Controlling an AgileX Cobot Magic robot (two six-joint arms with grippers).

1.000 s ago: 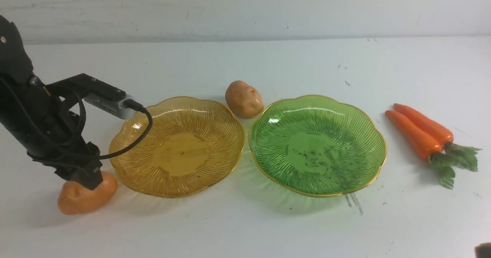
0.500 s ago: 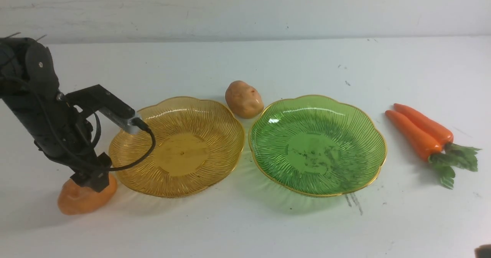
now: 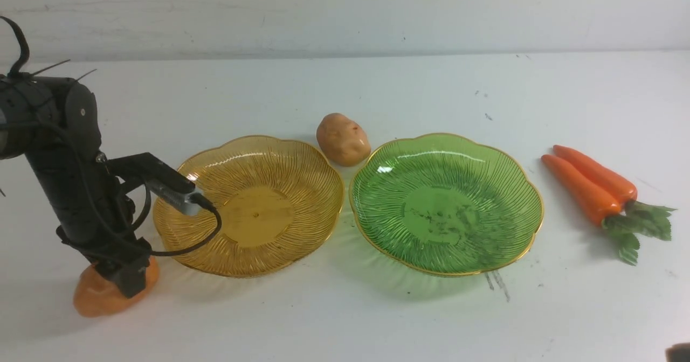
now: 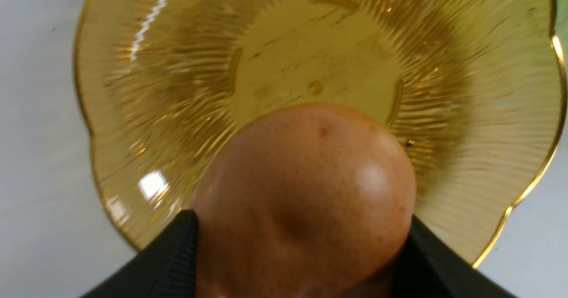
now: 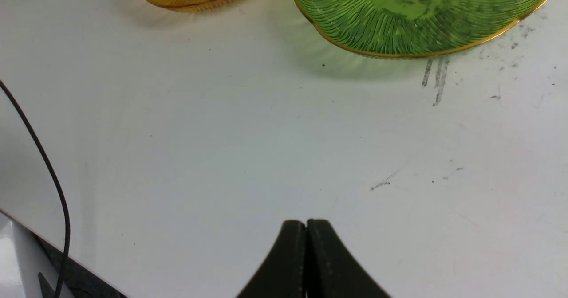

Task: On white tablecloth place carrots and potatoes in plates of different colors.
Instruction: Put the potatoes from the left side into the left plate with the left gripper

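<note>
**Surface:** 1 plain white tablecloth, specked and scuffed, covering the table.

**Plates:** 2 translucent scalloped plastic plates with gold rims stand side by side, their rims nearly touching. 1 is the amber-yellow plate, on the left. 1 is the green plate, on the right.

**Potatoes:** 2 tan-orange lumpy oval toy potatoes.
- The far potato lies on the cloth behind the gap between the 2 plates, just beside both rims.
- The near potato sits at the amber-yellow plate's front-left edge, outside the rim. Whether it rests on the cloth or is lifted cannot be told.

**Carrots:** 2 slim glossy orange toy carrots, joined side by side with dark green leafy tops. They lie on the cloth to the right of the green plate, apart from it.

**Grippers:** 2.
- The left gripper pinches the near potato between its 2 black fingers.
- The right gripper has its jaws pressed together, gripping nothing. It is over bare cloth on the near side of the green plate.
</note>
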